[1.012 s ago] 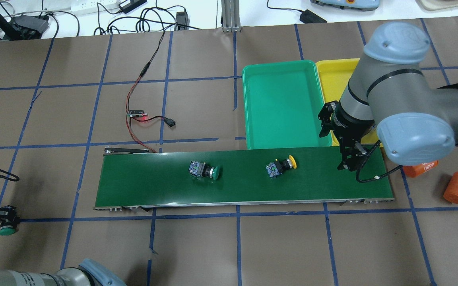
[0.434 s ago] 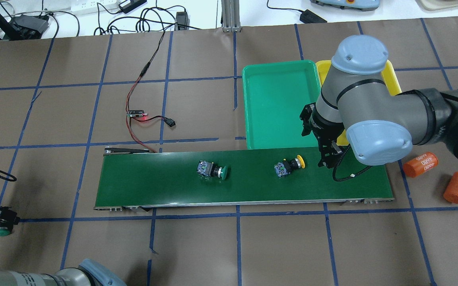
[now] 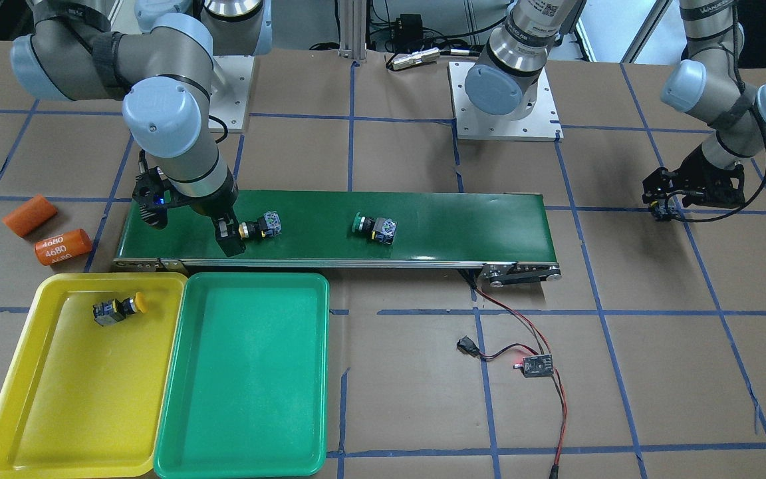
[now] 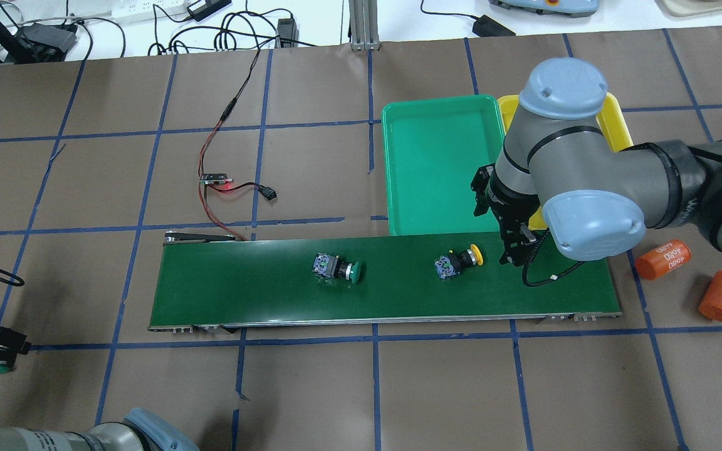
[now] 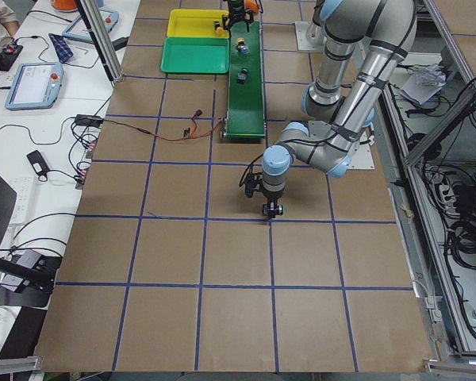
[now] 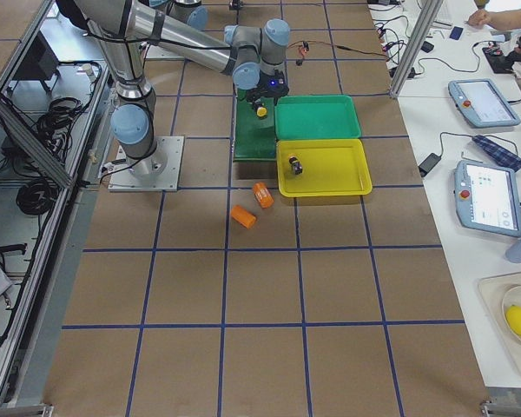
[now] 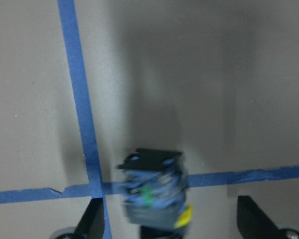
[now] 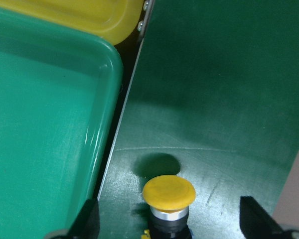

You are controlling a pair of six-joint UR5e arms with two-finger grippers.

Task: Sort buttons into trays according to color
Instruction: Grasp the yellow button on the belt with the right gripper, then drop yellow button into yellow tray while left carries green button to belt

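overhead exterior, right arm [image 4: 561,163] bent over belt [image 4: 261,294], right claw [image 4: 514,258] released beside yellow button [image 4: 458,262]

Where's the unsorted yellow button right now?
Overhead view: the yellow button lies on the belt's right half, cap toward the right hand just beside it, near the green tray's corner.

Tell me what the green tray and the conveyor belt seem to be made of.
Green tray: probably moulded plastic, semi-glossy; rounded corners and soft sheen along the rim.
Conveyor belt: likely rubber or PVC, matte dark green with faint scuffs.
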